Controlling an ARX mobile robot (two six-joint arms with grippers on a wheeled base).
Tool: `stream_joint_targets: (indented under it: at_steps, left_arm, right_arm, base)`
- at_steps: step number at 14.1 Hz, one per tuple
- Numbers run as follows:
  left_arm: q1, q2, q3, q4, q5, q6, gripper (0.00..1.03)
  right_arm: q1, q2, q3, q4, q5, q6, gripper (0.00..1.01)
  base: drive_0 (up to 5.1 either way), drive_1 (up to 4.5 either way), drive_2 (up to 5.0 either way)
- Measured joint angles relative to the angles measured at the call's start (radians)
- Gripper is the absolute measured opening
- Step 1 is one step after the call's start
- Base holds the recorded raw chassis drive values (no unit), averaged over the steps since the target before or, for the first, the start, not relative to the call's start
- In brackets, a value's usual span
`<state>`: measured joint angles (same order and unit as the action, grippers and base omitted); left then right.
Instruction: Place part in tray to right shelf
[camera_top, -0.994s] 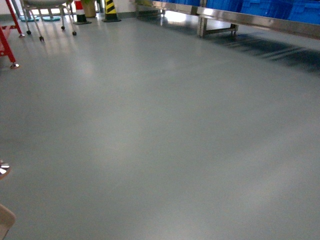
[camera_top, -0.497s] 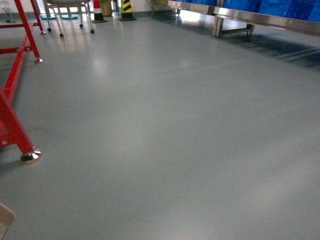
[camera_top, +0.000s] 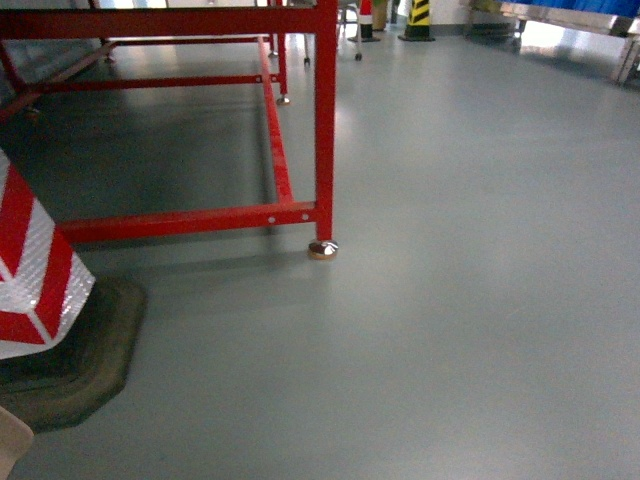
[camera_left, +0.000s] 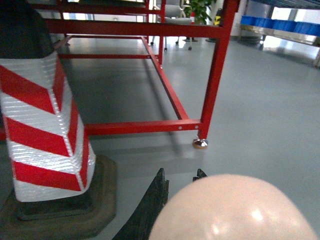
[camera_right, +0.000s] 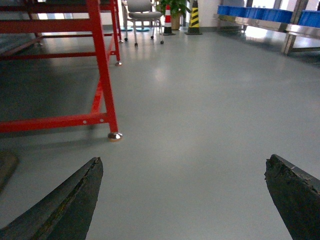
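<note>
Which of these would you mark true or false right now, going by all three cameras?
1. The right claw is open and empty. True.
2. The red-and-white striped traffic cone stands right of the red metal frame. False: it stands to the left of the frame's near leg.
3. The bright blue jerrycan-shaped part lies on the floor. False: no view shows it.
4. The cream plastic tray fills the bottom of the left wrist view. True.
</note>
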<state>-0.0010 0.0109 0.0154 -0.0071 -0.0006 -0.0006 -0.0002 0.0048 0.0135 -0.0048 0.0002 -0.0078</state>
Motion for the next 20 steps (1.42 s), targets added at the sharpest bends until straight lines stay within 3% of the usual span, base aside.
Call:
stream_joint_targets:
  at_steps: [13, 20]
  left_arm:
    - [0.001, 0.000, 0.000, -0.005, -0.003, 0.000, 0.12]
    - [0.001, 0.000, 0.000, -0.010, -0.005, 0.001, 0.12]
  right_arm:
    - [0.000, 0.000, 0.000, -0.001, -0.003, 0.000, 0.98]
    - [0.000, 0.000, 0.000, -0.001, -0.001, 0.000, 0.98]
  base:
    - [-3.0, 1.67, 5.6]
    - [0.0, 4.34, -4.3]
